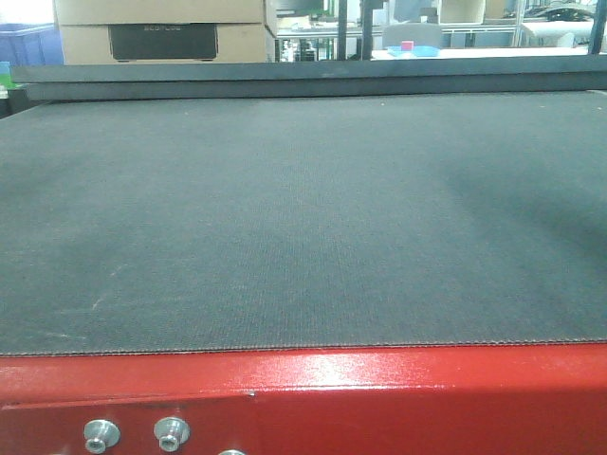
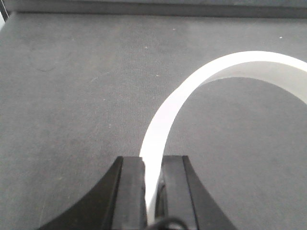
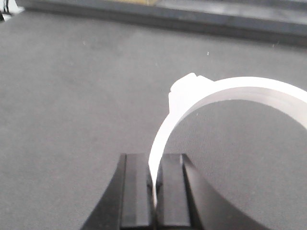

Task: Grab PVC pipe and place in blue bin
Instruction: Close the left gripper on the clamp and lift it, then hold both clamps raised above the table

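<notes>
The left claw (image 2: 152,165) is seen clamped together on the thin wall of a short white ring of PVC pipe (image 2: 192,84), which arches up and away to the right above the dark surface (image 1: 285,218). The right claw (image 3: 153,165) is likewise closed on the wall of a white ring (image 3: 240,88) bearing a small lug (image 3: 184,88) on its outer side. Whether the two are one piece cannot be told. Neither arm nor pipe is shown in the front view, so the height of the pipe over the surface is left uncertain. The step in hand is judged to be the carry to the bin. A blue container (image 1: 24,43) is glimpsed far off at the left behind the surface, though it cannot be confirmed as the target. Since only a narrow edge is pinched, the grip should be held firm, and swings or sudden turns are best avoided, as the ring could be levered out sideways. The ring should be lifted clear of the surface and of the bin's rim before being brought across. The jaws should be parted only once the ring is well inside the rim, and low, so that a bounce out is made unlikely.
</notes>
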Controlling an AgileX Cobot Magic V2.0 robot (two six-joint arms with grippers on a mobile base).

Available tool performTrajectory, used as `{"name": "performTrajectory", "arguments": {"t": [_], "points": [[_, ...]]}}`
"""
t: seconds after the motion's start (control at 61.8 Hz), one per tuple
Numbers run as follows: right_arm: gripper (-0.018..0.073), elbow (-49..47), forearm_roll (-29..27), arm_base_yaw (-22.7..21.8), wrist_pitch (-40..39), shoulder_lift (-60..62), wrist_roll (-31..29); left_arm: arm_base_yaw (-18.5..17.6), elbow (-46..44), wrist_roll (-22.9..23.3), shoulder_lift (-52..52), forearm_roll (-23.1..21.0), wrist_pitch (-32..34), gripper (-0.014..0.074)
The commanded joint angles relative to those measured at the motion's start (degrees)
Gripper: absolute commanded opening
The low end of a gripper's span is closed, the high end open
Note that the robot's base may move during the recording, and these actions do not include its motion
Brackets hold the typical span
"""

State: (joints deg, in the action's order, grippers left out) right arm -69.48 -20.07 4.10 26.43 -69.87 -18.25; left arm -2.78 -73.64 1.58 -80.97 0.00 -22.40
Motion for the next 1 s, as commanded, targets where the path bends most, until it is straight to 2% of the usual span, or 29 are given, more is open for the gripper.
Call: {"name": "performTrajectory", "arguments": {"t": [0.0,0.243,0.469,0.583,0.987], "points": [[-0.0168,1.6,-0.2,0.0,-1.2,2.6,-0.3,-0.2,3.9,0.0,5.4,0.3,2.1,-0.0111],[-0.0168,5.6,-1.0,0.0,-2.0,9.9,-0.3,-0.2,15.0,0.0,22.7,0.9,4.9,-0.0111],[-0.0168,8.2,-1.0,0.0,-1.5,16.2,-0.3,-0.2,18.1,0.0,33.4,1.4,1.3,-0.0111],[-0.0168,9.7,-1.0,0.0,-2.7,19.0,-0.3,-0.2,18.1,0.0,36.1,2.1,-1.8,-0.0111],[-0.0168,10.3,-1.0,0.0,0.0,20.5,-0.3,-0.2,18.1,0.0,39.2,1.9,-3.6,-0.0111]]}}
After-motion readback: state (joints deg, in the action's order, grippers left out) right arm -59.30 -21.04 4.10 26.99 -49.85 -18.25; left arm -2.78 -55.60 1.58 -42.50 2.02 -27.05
